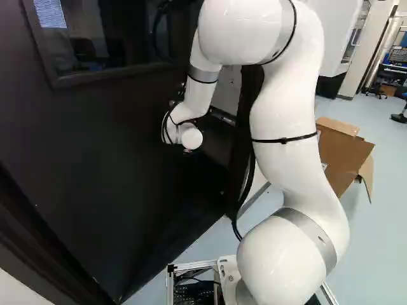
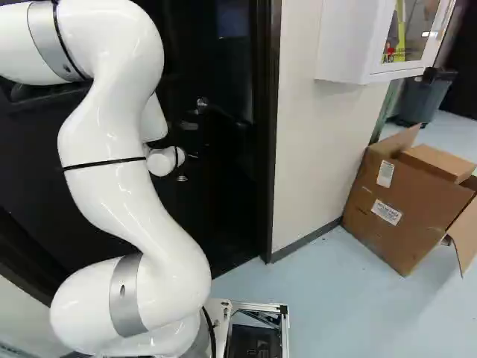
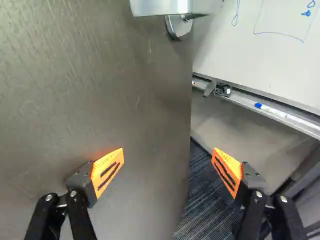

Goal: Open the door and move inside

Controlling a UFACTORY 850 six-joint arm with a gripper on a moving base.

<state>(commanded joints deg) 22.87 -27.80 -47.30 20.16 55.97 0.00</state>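
**Jointed white arm before a flat black door**

The black two-fingered claw is hard to make out against the darkness. Just above it sits a silvery metal fitting. Right of the claw, past a dark upright frame, runs a cream wall. Farther right and lower stands an open brown cardboard box; higher than the claw hangs a white, windowed cabinet.

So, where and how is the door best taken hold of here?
Probably by the free edge of the door, below the metal fitting, coming from the gap side, a finger to each face. The door stands ajar, the whiteboard showing past that edge, and its face is flat there, nothing to pinch. The open tool has one finger beyond the edge.
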